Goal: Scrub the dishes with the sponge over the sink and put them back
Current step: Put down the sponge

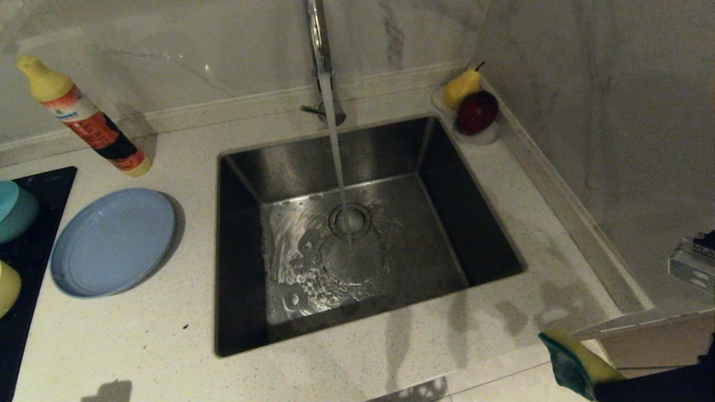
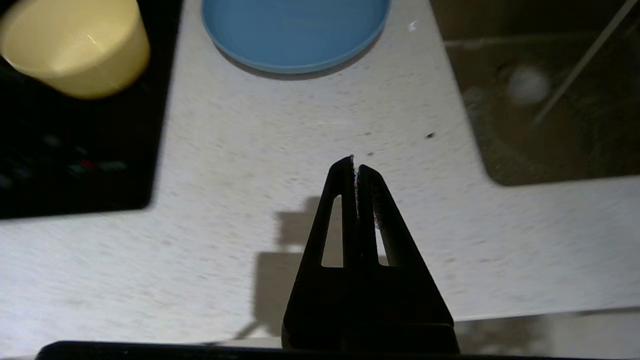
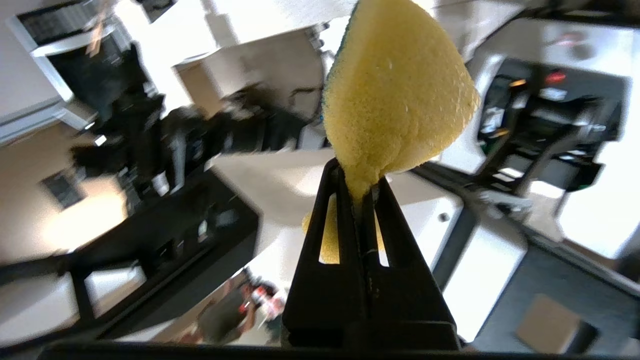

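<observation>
The steel sink [image 1: 313,162] is in the middle of the head view, with water running onto its drain. Left of it on the counter lies the light-blue plate [image 1: 111,241]. The teal bowl [image 1: 14,209] and the pale-yellow bowl [image 1: 6,287] sit on the black cooktop, cut off by the frame's edge. My right gripper [image 3: 358,182] is shut on the yellow-and-green sponge [image 3: 395,95], held low beyond the counter's front right corner [image 1: 575,363]. My left gripper [image 2: 354,165] is shut and empty above bare counter, short of the plate [image 2: 295,30] and yellow bowl [image 2: 75,45].
A detergent bottle [image 1: 84,117] leans at the back left. The chrome tap [image 1: 318,44] rises behind the sink. A pear [image 1: 462,86] and a red apple [image 1: 477,111] rest on a small white dish in the back right corner. A marble wall closes the right side.
</observation>
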